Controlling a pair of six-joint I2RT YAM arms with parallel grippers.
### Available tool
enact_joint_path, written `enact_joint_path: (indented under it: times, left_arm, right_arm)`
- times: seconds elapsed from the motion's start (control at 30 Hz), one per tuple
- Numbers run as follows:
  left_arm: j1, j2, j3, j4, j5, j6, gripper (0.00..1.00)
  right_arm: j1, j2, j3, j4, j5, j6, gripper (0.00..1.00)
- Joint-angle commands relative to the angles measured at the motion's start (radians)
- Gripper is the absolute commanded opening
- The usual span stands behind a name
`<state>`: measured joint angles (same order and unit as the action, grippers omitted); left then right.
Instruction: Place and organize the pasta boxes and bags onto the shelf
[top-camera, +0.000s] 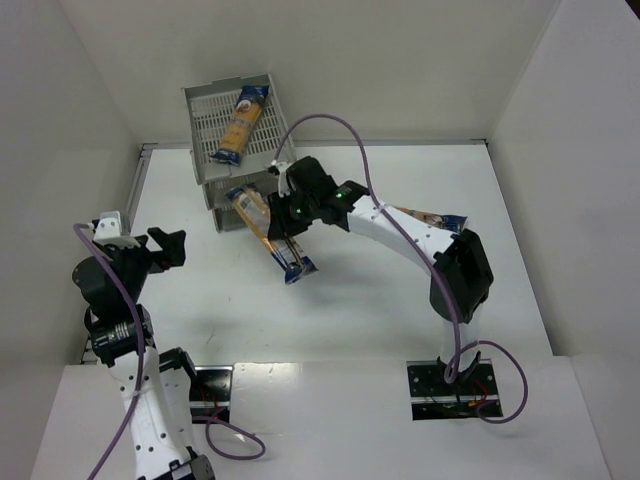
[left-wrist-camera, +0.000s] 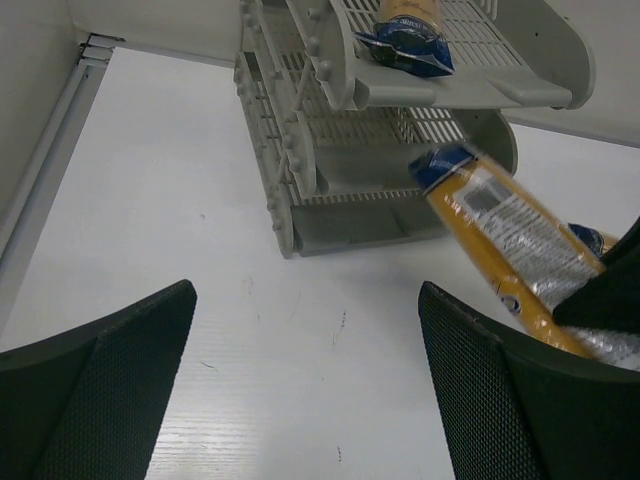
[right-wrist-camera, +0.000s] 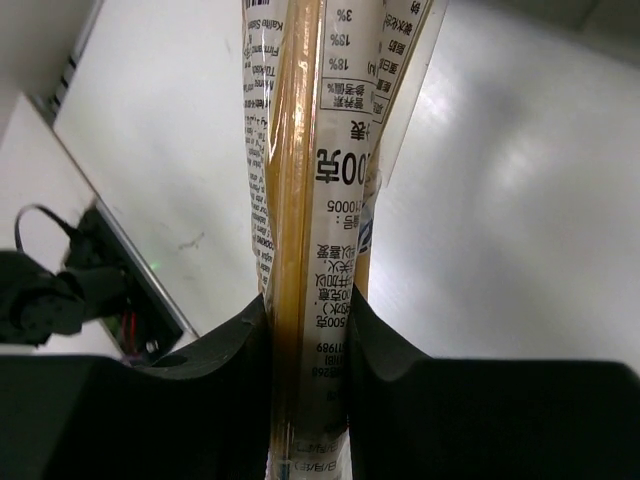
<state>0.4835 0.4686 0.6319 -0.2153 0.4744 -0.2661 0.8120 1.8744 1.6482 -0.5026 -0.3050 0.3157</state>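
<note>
The shelf (top-camera: 205, 125) is a grey stack of slatted trays at the back left, seen closer in the left wrist view (left-wrist-camera: 300, 160). One pasta bag (top-camera: 243, 120) lies on its top tray (left-wrist-camera: 408, 40). My right gripper (top-camera: 283, 228) is shut on a second pasta bag (top-camera: 262, 222), which hangs tilted with its upper blue end at the mouth of a lower tray (left-wrist-camera: 500, 235). The right wrist view shows that bag (right-wrist-camera: 312, 200) pinched between both fingers (right-wrist-camera: 230, 380). A third pasta package (top-camera: 432, 217) lies on the table behind the right arm. My left gripper (top-camera: 178, 247) is open and holds nothing (left-wrist-camera: 307, 300).
White walls close the table in at the back and on both sides. A metal strip (left-wrist-camera: 50, 160) runs along the left wall's foot. The right arm's purple cable (top-camera: 340, 125) loops above the shelf's right side.
</note>
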Motion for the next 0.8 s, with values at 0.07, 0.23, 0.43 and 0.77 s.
enact_joint_path:
  times: [0.07,0.23,0.43,0.77]
  left_arm:
    - [0.009,0.027,-0.003,0.042,0.036,-0.012,0.99]
    - [0.009,0.047,-0.003,0.042,0.066,-0.012,0.99]
    - [-0.003,0.111,0.009,0.06,0.207,-0.002,0.99]
    - [-0.1,0.279,0.029,0.07,0.244,0.011,0.99]
  right_arm:
    - [-0.033,0.026,0.177,0.134,0.015,0.062,0.0]
    - [-0.033,0.101,0.24,0.145,0.066,0.062,0.0]
    - [-0.033,0.155,0.305,0.145,0.098,0.062,0.0]
    - [-0.056,0.238,0.439,0.165,0.116,0.186,0.0]
